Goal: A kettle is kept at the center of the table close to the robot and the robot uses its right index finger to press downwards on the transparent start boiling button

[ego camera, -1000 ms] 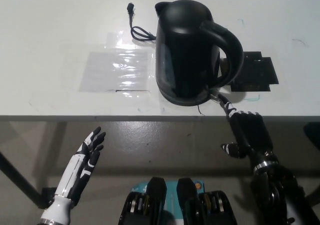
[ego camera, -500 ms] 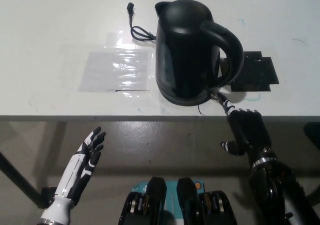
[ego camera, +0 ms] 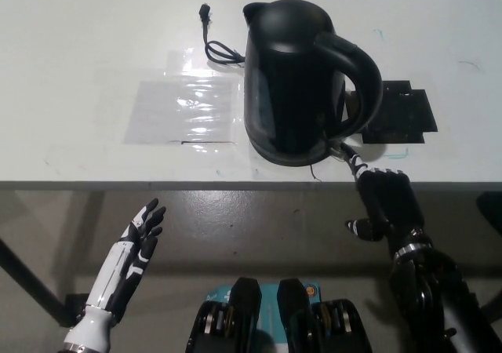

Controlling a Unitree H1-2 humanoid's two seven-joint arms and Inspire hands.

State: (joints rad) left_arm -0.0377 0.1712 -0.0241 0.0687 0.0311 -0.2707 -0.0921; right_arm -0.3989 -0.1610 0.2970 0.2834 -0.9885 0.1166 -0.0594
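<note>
A glossy black kettle (ego camera: 294,78) stands upright at upper centre of frame on a white counter (ego camera: 78,47), spout toward the top, loop handle toward the right w/ its lower end near the counter's front edge. The black right hand (ego camera: 382,200), at lower right, has most fingers curled under and one finger (ego camera: 350,161) stretched up-left, its tip at the kettle's base below the handle; the button itself can't be made out. White left hand (ego camera: 143,235) rests at lower left below the counter edge, fingers spread, holding nothing. A black cord (ego camera: 213,39) lies just left of the kettle; a clear plastic sheet (ego camera: 182,108) covers the counter further left; a black mat (ego camera: 400,114) sits behind the handle. Open counter at far left and upper right.
</note>
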